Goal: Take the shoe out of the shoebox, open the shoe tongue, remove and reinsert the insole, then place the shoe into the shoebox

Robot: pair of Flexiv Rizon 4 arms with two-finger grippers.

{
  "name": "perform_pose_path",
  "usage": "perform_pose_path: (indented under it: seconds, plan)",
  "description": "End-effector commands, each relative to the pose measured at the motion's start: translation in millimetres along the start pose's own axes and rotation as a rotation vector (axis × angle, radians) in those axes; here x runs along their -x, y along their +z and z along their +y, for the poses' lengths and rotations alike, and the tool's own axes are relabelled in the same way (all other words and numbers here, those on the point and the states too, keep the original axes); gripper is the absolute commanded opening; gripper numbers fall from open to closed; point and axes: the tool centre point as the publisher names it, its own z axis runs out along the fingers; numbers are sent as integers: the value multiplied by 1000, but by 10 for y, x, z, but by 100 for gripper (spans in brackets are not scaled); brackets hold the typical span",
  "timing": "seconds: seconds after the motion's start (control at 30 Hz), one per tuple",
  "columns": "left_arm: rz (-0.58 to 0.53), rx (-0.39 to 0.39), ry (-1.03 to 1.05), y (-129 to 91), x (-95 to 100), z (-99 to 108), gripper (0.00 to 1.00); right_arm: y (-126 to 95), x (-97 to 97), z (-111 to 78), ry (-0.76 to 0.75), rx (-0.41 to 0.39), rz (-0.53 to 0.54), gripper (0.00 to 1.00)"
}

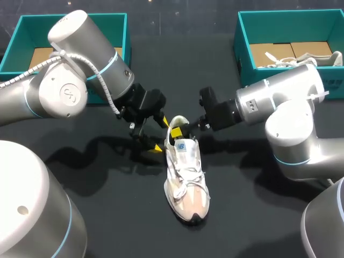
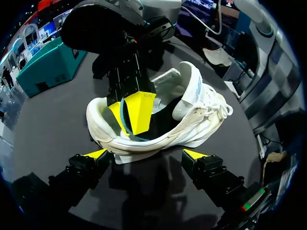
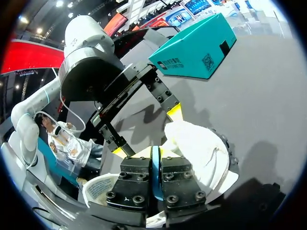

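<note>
Most of the thin blue-edged insole (image 2: 123, 115) is hidden inside the white lace-up sneaker (image 1: 185, 177). Only its heel end shows, pinched between the fingers of the right gripper (image 1: 176, 131) at the shoe's opening. The sneaker stands mid-way on the black table (image 1: 80, 204), its heel toward both grippers. The left gripper (image 1: 159, 135) hangs spread just beside the heel; whether it touches is unclear.
</note>
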Motion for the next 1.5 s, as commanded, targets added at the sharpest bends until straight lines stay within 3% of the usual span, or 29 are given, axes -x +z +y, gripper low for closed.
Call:
perform_pose_path:
  seconds: [0.03, 0.17, 0.2, 0.27, 0.37, 0.83, 1.5]
  plan:
    - [0, 2, 0, -5, -5, 1, 100, 68, -2, -150, 25, -4, -3, 0]
    - [0, 2, 0, -5, -5, 1, 100, 31, -74, -178, 20, 13, -29, 0]
    - [0, 2, 0, -5, -5, 1, 100, 18, -94, -164, 10, 21, -38, 4]
    - [0, 2, 0, -5, -5, 1, 100, -3, -132, -127, -14, 33, -50, 35]
    - [0, 2, 0, -5, -5, 1, 100, -29, -167, -59, -47, 44, -68, 44]
    - [0, 2, 0, -5, -5, 1, 100, -147, -244, 175, -151, 62, -119, 43]
    - [0, 2, 0, -5, -5, 1, 100, -352, -75, 81, -89, 110, -178, 43]
